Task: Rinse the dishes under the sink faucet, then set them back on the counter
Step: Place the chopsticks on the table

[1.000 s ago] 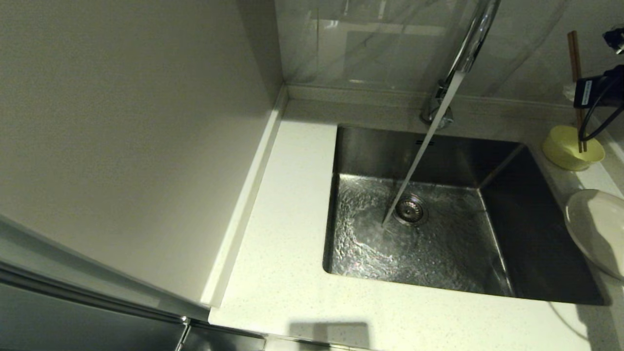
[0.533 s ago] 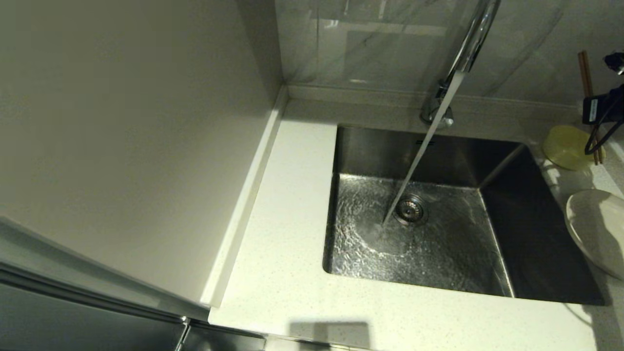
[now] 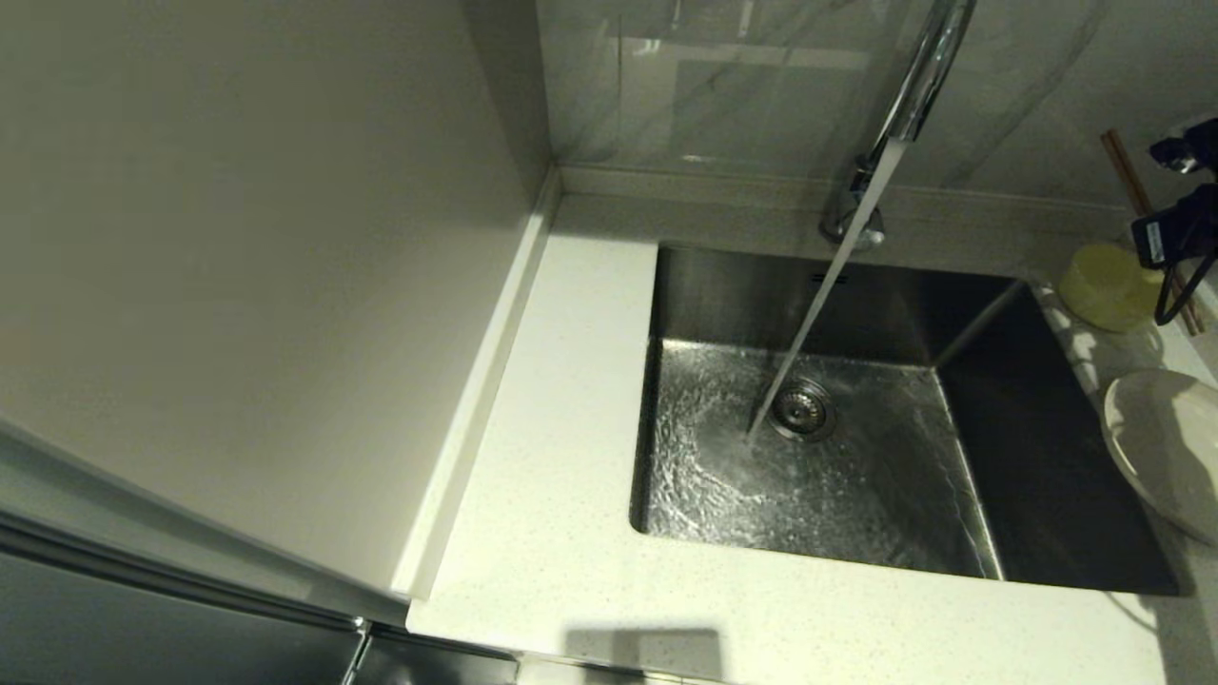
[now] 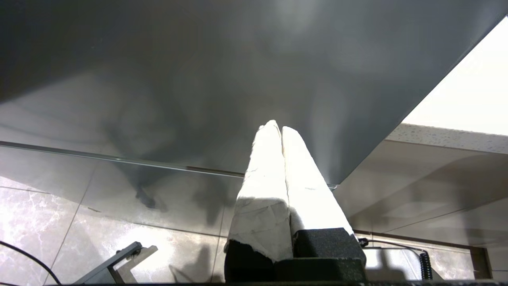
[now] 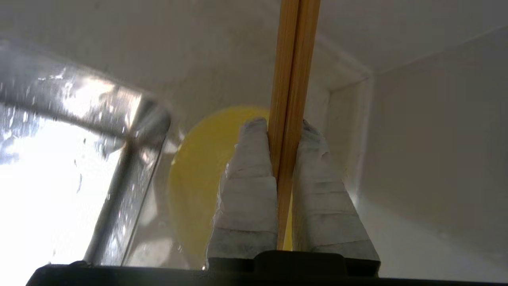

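My right gripper (image 5: 283, 124) is shut on the pair of brown chopsticks (image 5: 294, 59), at the far right beyond the sink's back corner. In the head view the chopsticks (image 3: 1126, 173) slant down past the arm's black wrist parts (image 3: 1178, 233), just right of the pale yellow bowl (image 3: 1109, 285). From the right wrist the bowl (image 5: 198, 171) shows below the fingers. The off-white plate (image 3: 1166, 447) lies on the counter (image 3: 571, 533) right of the sink (image 3: 1037, 457). The chrome faucet (image 3: 915, 86) is running, and its stream (image 3: 818, 304) lands beside the drain (image 3: 802, 409). My left gripper (image 4: 278, 128) is parked shut and holds nothing.
A tall pale panel (image 3: 238, 285) walls off the left side. A low raised edge (image 3: 999, 205) runs along the back under the marble wall. The left gripper hangs below counter level by a grey cabinet front (image 4: 198, 79) over the tiled floor (image 4: 51, 222).
My right gripper has carried the chopsticks lower and to the right, from over the bowl to just beside it, and they now slant instead of standing upright. Water keeps running.
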### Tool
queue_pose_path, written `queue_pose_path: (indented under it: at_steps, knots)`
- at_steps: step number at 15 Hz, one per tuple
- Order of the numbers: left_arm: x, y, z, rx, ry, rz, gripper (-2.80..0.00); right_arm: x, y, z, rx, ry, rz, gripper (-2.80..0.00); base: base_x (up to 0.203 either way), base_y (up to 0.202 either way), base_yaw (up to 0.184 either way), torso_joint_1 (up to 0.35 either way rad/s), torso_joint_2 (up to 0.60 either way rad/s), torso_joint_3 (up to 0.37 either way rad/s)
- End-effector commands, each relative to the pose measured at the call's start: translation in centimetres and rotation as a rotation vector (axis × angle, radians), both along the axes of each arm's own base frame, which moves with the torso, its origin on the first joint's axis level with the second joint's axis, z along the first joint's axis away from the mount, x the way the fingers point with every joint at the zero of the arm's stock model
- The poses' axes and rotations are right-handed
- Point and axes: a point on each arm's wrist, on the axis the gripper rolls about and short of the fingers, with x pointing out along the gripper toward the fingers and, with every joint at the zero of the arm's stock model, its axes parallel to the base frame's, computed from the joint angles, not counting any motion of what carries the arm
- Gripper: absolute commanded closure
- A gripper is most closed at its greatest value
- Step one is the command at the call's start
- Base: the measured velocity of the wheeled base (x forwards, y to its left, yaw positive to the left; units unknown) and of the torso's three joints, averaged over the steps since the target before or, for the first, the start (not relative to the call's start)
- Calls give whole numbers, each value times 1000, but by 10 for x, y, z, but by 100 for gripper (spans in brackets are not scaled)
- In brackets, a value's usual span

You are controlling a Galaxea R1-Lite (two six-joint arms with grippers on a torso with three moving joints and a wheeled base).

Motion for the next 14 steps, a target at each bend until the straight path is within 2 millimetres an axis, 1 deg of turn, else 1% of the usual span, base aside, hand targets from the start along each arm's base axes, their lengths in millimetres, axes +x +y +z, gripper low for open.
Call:
queue_pose_path:
  at_steps: [1,4,7,14]
  knots:
    - [0,0,0,-1,-2,0,0,1,-1,-5,2,34,3,0,0,0,0,0,0,0]
    - [0,0,0,-1,-2,0,0,1,0,-15,36,105,5,0,0,0,0,0,0,0]
    - [0,0,0,-1,-2,0,0,4,-1,-22,48,123,7,0,0,0,0,0,0,0]
    - [0,0,0,-1,-2,0,0,9,-4,-29,61,125,4,0,0,0,0,0,0,0]
